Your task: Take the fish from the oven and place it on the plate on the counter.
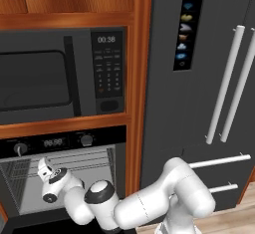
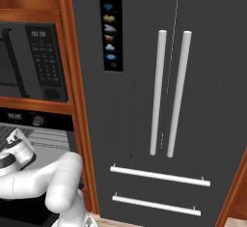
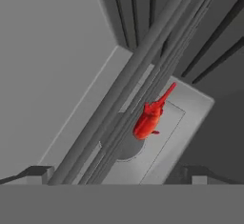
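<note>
**One red fish lying in the oven, open gripper hovering near it**

One small red-orange fish (image 3: pixel 150 118) is lying inside the oven (image 1: pixel 62 178), and the hand view is showing it on a pale grey surface, just beside the long grey bars of a wire rack (image 3: pixel 138 80) that are running diagonally across the picture. Its slim tail is pointing toward the upper right of that view, its thicker body toward the lower left. Whether the fish is touching the bars or sitting a little below them, I cannot tell.

The gripper (image 3: pixel 119 173) is standing wide open, holding nothing; its two dark finger tips (image 3: pixel 35 173) are showing at the bottom of the hand view, far apart, with the fish lying ahead of the gap between them and not touching either one.

In the left base view the white arm is reaching from the lower right into the open oven cavity, with the hand (image 1: pixel 50 175) sitting in front of the grey racks, below the oven's control panel with its knobs (image 1: pixel 87 140) and display. Above the oven, the black microwave (image 1: pixel 62 73) is sitting in the wooden cabinet frame. To the right, the dark refrigerator (image 2: pixel 164 100) with long silver handles is standing closed.
</note>
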Tool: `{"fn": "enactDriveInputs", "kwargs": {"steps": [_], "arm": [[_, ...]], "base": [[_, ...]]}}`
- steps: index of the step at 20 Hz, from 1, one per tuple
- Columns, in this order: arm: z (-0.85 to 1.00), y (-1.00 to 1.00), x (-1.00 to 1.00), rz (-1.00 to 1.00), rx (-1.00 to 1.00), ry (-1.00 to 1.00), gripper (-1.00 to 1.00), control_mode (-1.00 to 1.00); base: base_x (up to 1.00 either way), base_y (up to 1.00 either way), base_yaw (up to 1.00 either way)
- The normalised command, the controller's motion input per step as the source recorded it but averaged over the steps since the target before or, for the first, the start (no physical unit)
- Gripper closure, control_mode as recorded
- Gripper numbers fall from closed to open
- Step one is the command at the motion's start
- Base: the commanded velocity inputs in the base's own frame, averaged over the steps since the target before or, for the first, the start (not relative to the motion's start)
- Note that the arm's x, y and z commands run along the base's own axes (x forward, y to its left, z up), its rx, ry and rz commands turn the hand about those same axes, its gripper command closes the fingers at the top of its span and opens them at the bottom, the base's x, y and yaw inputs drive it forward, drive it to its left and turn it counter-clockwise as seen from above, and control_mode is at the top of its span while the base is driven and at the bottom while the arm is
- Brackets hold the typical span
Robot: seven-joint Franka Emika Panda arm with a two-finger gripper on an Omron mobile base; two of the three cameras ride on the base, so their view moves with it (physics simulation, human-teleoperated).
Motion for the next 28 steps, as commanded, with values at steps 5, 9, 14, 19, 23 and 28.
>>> {"fn": "enactDriveInputs", "kwargs": {"steps": [5,9,14,19,23,28], "arm": [[-0.37,0.21,0.06,0.12,0.07,-0.25,1.00,-1.00],[-0.39,0.02,0.08,0.12,0.07,-0.26,1.00,-1.00],[-0.23,0.00,0.06,0.09,0.03,-0.09,1.00,-1.00],[-0.19,0.01,0.01,0.06,0.01,-0.03,1.00,-1.00],[-0.33,0.00,-0.04,0.04,0.00,-0.01,1.00,-1.00],[-0.35,0.00,-0.29,0.04,0.01,0.00,1.00,-1.00]], "base": [[0.00,0.00,0.00],[0.00,0.00,0.00],[0.00,0.00,0.00],[0.00,0.00,0.00],[0.00,0.00,0.00],[0.00,0.00,0.00]]}}
